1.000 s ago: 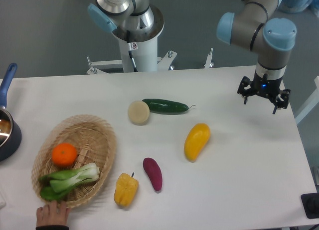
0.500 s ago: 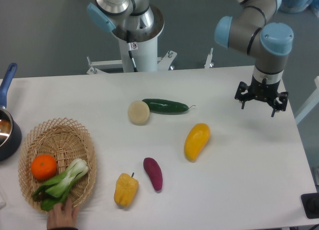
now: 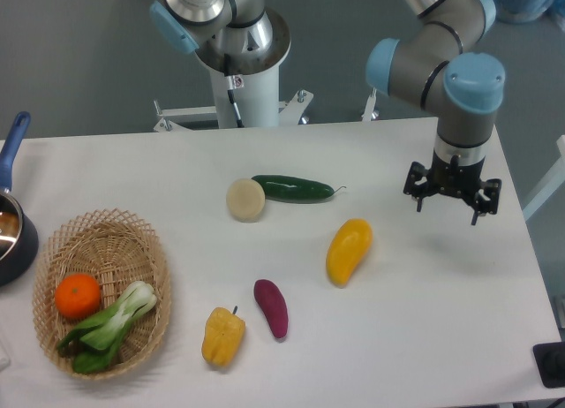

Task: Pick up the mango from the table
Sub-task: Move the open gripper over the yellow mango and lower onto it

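Observation:
The mango (image 3: 348, 251) is a smooth yellow-orange oval lying on the white table (image 3: 424, 337), right of centre. My gripper (image 3: 446, 206) hangs above the table to the mango's upper right, well apart from it. Its fingers point down and stand open with nothing between them.
A green cucumber (image 3: 293, 189) and a pale round vegetable (image 3: 245, 200) lie behind the mango. A purple sweet potato (image 3: 271, 308) and a yellow bell pepper (image 3: 222, 336) lie to the front left. A wicker basket (image 3: 99, 249) with an orange and bok choy stands at the left, beside a pot (image 3: 12, 240).
My gripper has moved left and slightly nearer, toward the mango. The basket was shifted left by a hand, which has now left the view.

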Motion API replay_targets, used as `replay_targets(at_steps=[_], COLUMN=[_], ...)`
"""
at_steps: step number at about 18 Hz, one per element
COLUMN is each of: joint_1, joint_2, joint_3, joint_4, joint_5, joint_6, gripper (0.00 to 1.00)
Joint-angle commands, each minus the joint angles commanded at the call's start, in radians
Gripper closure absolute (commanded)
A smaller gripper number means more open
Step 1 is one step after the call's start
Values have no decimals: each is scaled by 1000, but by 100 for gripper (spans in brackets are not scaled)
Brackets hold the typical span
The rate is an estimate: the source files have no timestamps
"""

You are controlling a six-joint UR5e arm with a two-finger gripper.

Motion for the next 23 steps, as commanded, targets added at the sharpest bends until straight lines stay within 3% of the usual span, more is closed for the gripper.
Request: replay_targets(at_steps=[10, 23], joint_1=[-123, -141], joint_2=[-11, -46], joint_3=[-46, -104], joint_4=[-5, -3], joint_5=[3, 5], joint_6=[-144, -166], gripper=[0, 0])
